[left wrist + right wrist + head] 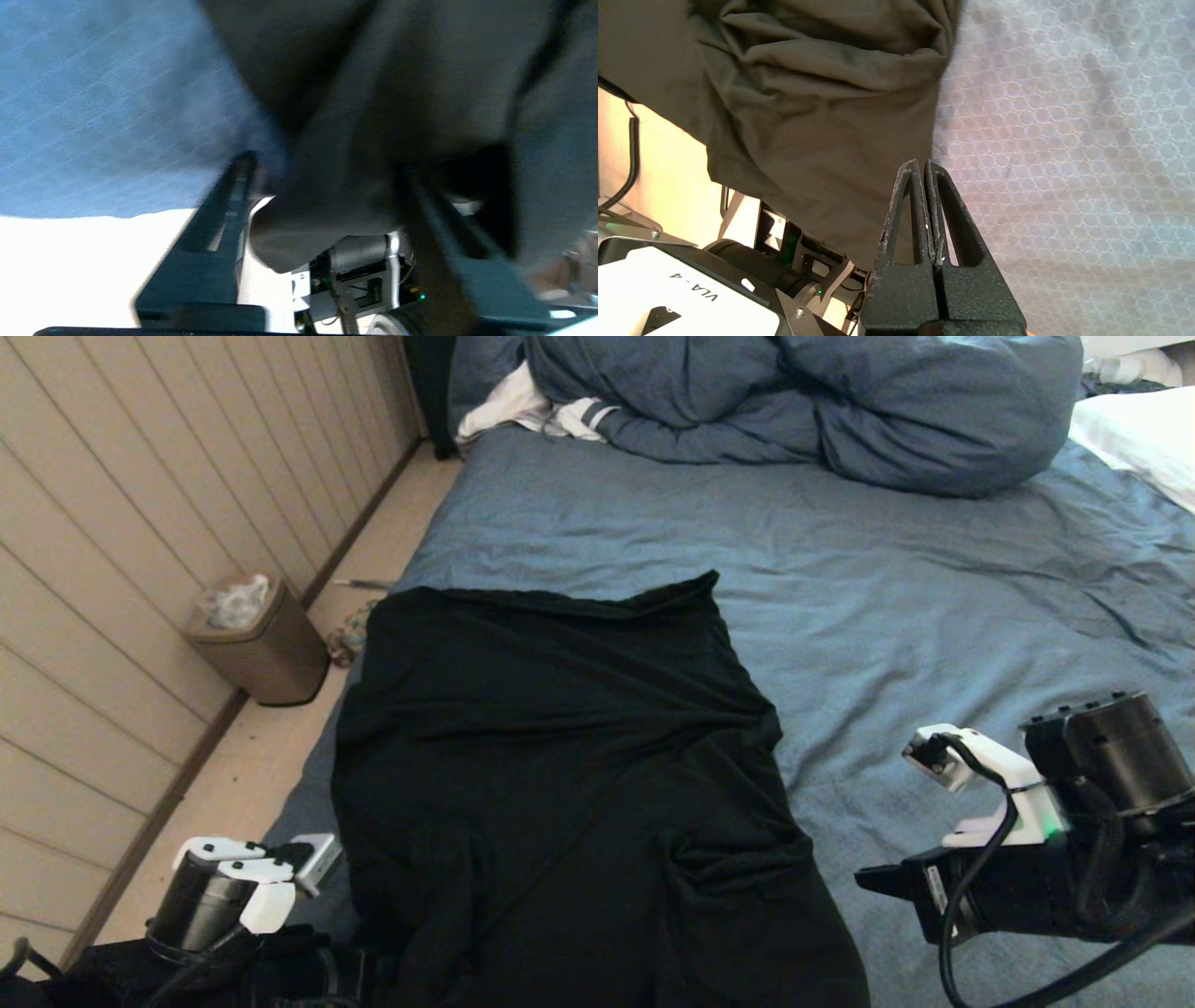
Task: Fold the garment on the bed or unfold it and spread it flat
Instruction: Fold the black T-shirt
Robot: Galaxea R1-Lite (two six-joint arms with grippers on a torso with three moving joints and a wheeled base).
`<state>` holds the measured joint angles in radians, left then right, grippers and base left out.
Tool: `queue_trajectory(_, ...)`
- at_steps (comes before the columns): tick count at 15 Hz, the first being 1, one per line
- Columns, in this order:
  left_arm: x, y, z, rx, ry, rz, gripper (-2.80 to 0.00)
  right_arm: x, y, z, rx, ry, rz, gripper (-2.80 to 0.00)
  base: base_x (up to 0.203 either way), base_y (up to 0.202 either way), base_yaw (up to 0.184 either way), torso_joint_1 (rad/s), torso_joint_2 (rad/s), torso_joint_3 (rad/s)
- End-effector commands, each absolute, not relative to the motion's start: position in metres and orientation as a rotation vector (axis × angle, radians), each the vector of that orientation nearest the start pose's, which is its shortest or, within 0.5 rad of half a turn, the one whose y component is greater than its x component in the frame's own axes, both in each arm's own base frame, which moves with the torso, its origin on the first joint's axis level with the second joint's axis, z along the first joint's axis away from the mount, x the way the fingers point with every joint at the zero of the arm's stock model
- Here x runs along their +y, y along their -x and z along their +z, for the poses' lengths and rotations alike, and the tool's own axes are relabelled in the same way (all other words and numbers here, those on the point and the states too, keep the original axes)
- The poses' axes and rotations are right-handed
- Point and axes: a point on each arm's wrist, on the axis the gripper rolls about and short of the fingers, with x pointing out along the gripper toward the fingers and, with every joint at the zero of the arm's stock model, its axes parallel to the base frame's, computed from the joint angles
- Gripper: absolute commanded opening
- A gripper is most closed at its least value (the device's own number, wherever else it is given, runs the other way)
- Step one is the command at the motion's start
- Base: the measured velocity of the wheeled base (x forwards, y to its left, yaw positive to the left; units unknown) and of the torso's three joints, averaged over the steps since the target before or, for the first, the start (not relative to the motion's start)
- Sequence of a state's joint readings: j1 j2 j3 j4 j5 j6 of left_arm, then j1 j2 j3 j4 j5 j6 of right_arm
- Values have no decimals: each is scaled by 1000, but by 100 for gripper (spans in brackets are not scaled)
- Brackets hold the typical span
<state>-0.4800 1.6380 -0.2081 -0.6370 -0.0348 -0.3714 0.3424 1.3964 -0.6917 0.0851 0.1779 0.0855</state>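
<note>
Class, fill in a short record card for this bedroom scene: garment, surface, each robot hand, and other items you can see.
garment: black T-shirt, plain side up, wrinkled, near end hanging over the bed edge
surface: bed with blue-grey sheet
left hand: at the shirt's near left edge, fingers apart with cloth between them
right hand: shut, empty, beside the shirt's right edge
other items: bunched duvet; bin on the floor

My left end effector [322,186] is blurred, its fingertips buried under the garment [560,784]. The garment's near hem runs off the head view's lower edge. The duvet [822,401] is cropped at the top.
</note>
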Motion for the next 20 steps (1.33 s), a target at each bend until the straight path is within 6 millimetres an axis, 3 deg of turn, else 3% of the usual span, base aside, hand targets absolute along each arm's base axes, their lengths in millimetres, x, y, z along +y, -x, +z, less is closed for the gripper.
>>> queue_trajectory(1,-89,-170,66,844,179,-346,-280,70,-190,165,828,-17,448,-280,0,0,0,0,0,0)
queue_trajectory(9,-89,-169,76,789,195,-368,-280,73,-196,145,916,1,445,-280,0,0,0,0,0,0)
queue_trajectory(10,-89,-168,76,788,197,-368,-280,73,-195,140,934,11,447,0,0,0,0,0,0,0)
queue_trajectory(20,-89,-167,77,779,191,-365,-280,81,-196,124,1017,2,562,0,0,0,0,0,0,0)
